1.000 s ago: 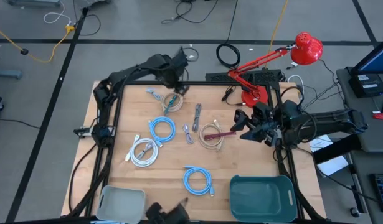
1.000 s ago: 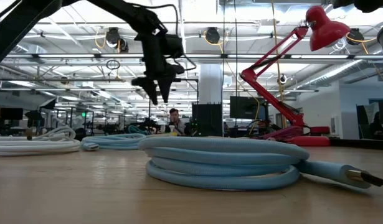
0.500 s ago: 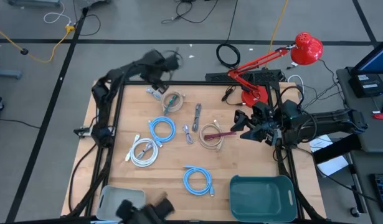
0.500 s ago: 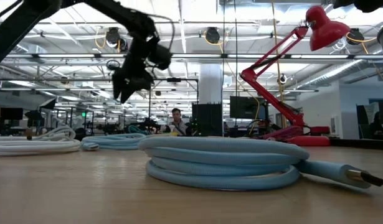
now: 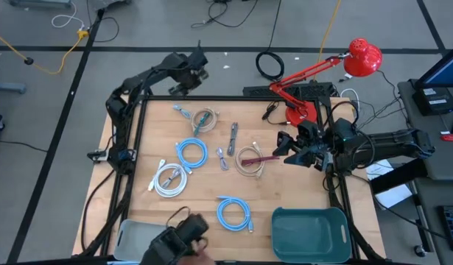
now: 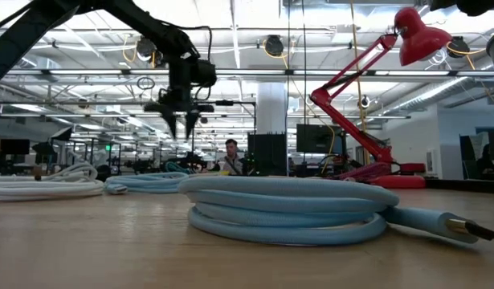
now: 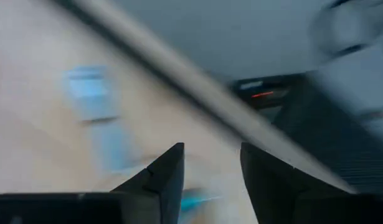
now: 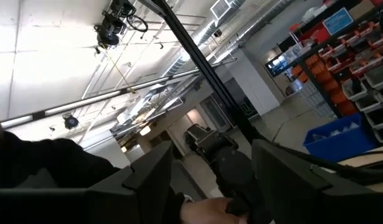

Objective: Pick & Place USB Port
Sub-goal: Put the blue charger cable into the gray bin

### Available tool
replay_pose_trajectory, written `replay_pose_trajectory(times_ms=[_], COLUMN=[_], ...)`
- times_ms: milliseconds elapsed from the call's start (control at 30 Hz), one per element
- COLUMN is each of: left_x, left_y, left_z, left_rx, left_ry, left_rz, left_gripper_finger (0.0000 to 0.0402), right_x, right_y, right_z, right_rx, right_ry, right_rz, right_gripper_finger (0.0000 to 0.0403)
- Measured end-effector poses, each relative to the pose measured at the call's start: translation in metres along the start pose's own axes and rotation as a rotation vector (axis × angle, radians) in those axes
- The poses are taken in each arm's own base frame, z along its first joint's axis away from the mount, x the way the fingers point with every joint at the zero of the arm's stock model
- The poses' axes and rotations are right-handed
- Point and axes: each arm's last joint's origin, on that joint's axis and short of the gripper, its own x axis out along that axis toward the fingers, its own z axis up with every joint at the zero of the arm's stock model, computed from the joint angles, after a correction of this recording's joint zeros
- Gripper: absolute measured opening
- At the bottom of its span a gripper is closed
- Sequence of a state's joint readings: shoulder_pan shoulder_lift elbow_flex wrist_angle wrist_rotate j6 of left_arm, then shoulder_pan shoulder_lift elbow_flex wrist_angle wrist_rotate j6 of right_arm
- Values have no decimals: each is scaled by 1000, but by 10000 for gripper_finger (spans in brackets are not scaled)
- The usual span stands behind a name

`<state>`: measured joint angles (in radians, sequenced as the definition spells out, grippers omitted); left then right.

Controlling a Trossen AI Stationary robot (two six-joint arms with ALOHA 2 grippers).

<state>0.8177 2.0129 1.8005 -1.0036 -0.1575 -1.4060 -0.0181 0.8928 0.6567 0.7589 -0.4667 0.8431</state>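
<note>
We start at the far left corner, where the left gripper (image 5: 197, 65) hangs over the back edge of the wooden table (image 5: 285, 184) — its fingers (image 7: 169, 171) stand apart with nothing between them, well above the surface in the low view (image 6: 181, 120).

Moving along the table, we see a white coiled cable (image 5: 171, 180) near the left side, a blue coil (image 5: 191, 153) just beyond it, and a small grey-and-blue coil (image 5: 204, 120) toward the back. A dark shape (image 5: 174, 241), blurred, sits at the near edge beside a pale grey bin (image 5: 141, 239). Nearer the middle lies another blue coil (image 5: 233, 213), which fills the low view with its USB plug (image 6: 470, 229) resting flat on the wood. Loose connectors (image 5: 232, 137) lie in the centre, next to a beige coil (image 5: 250, 160) with a dark red strand across it.

On to the right — the right gripper (image 5: 285, 149) hovers just beside that beige coil, fingers (image 8: 151, 171) parted and holding nothing. A teal bin (image 5: 311, 232) stands at the near right corner, and a red desk lamp (image 5: 322, 70) rises at the back right.
</note>
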Motion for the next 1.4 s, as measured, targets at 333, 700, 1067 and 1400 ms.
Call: replay_pose_trajectory(times_ms=[333, 700, 1067, 1400], left_x=[0, -3, -2, 8], left_y=[-30, 39, 62, 66], left_z=[-25, 1, 77, 99], left_rx=[342, 682, 765, 1448], left_ry=[97, 58, 111, 228], left_rz=[-368, 364, 381, 322], left_gripper_finger=[111, 20, 22, 8], right_x=[0, 0, 0, -1], right_y=[0, 0, -1, -7], right_z=[0, 0, 1, 2], right_rx=[35, 6, 7, -46], right_ry=[4, 1, -40, -133], right_rz=[4, 2, -38, -182], right_gripper_finger=[212, 212, 212, 212])
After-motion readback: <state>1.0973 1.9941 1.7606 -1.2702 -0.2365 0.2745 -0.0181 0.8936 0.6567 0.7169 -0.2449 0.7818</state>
